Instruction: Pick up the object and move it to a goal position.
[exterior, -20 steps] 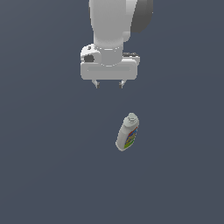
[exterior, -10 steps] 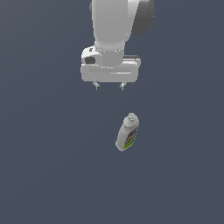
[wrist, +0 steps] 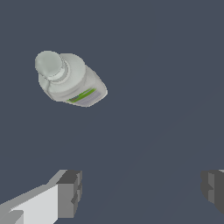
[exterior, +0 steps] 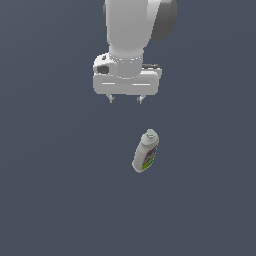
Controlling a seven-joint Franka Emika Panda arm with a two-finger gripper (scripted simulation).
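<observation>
My fingers (exterior: 125, 99) are spread wide and hold nothing. In the exterior view only the two short tips show under the white hand block, the rest hidden behind it; in the wrist view the two grey ribbed pads (wrist: 70, 192) sit far apart and one is cut by the frame edge.

The small white plastic bottle with a white screw cap and multicoloured label (exterior: 145, 152) stands upright on the dark grey-blue tabletop (exterior: 50, 190), well apart from my fingers, nearer the camera and toward the exterior view's right, cap end pointing up.

Label is too small to read: just red, blue, yellow and green patches in the exterior view; from the wrist only a green strip (rest turned away).

Bottle body is smooth, flattish with rounded shoulders, round cap (wrist: 49, 63) on a short neck. Tabletop is flat, matte, featureless; its edges are out of frame. Arm's upper part is cut off at the top of the exterior view.
</observation>
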